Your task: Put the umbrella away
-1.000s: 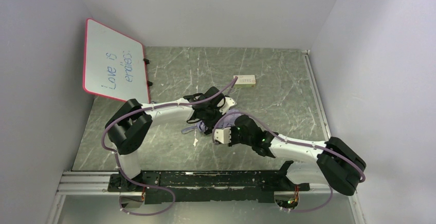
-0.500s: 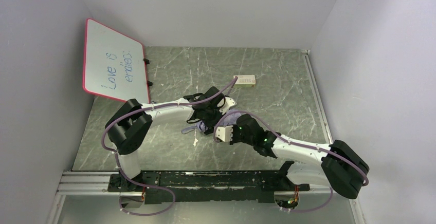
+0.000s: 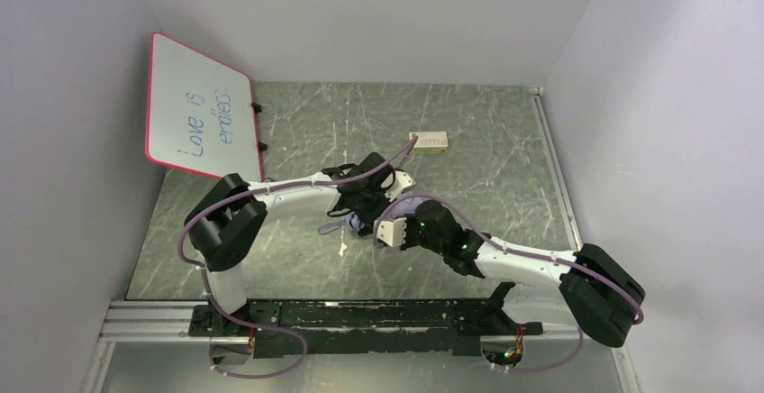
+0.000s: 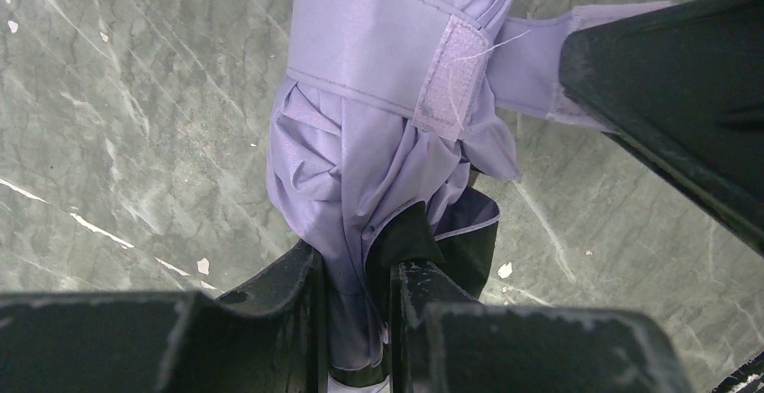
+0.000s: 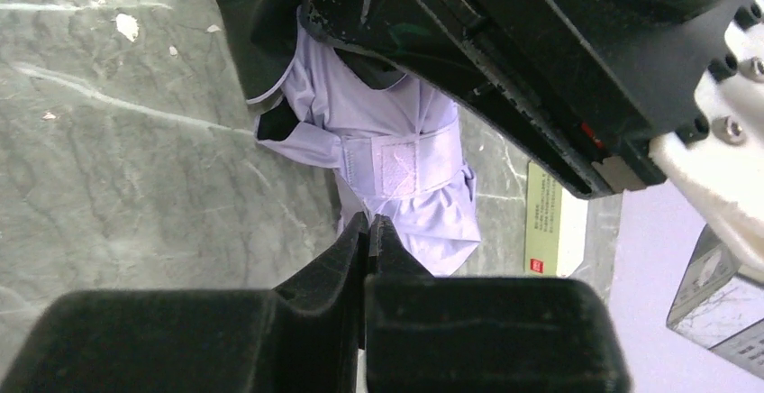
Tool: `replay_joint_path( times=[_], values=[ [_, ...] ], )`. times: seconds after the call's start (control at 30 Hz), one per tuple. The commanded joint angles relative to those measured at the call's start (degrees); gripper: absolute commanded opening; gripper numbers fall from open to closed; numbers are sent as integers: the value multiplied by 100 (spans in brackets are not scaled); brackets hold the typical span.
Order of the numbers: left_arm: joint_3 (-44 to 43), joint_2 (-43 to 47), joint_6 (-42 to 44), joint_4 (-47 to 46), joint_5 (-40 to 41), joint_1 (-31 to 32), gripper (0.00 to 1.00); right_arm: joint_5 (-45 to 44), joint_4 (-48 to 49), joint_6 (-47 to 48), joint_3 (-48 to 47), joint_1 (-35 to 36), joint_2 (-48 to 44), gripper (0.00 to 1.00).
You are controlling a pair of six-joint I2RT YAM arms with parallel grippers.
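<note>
I'm holding the left gripper [image 4: 359, 276] clamped on the lower end of the umbrella [image 4: 360, 159], its jaws part closed with bunched lavender fabric squeezed between them. The umbrella is lying folded mid-table [image 3: 504, 159], between the two wrists, with its strap [image 4: 378, 59] wrapped around the bundle.

The right gripper [image 5: 368, 231] is sitting with its jaws pressed together, tips right against the fabric just below the strap's velcro patch. I can't tell if a fold is caught.

Versus a second ago, the right gripper is shifting slightly up and forward. The left arm and the umbrella are staying where they were, and both grips are unchanged.

The whiteboard [image 3: 194, 105] is leaning at the far left, and a small box [image 3: 430, 142] is lying just beyond the arms.
</note>
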State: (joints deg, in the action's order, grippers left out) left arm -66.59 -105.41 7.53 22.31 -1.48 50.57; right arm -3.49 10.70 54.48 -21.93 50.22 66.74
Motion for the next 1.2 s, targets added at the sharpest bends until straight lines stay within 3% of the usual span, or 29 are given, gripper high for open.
replay_joint_path(
  times=[0.0, 0.43, 0.77, 1.17],
  values=[
    [490, -797, 135, 968, 759, -141, 5, -90, 859, 323, -210, 32, 83, 0],
    [493, -837, 135, 969, 730, -140, 5, -118, 1899, 206, -145, 55, 522, 0],
    [500, -825, 137, 969, 735, -131, 5, -128, 2148, 220, -288, 102, 910, 0],
    [498, -823, 152, 978, 727, -117, 5, -750, 2533, 352, -281, 102, 1410, 3]
  ],
)
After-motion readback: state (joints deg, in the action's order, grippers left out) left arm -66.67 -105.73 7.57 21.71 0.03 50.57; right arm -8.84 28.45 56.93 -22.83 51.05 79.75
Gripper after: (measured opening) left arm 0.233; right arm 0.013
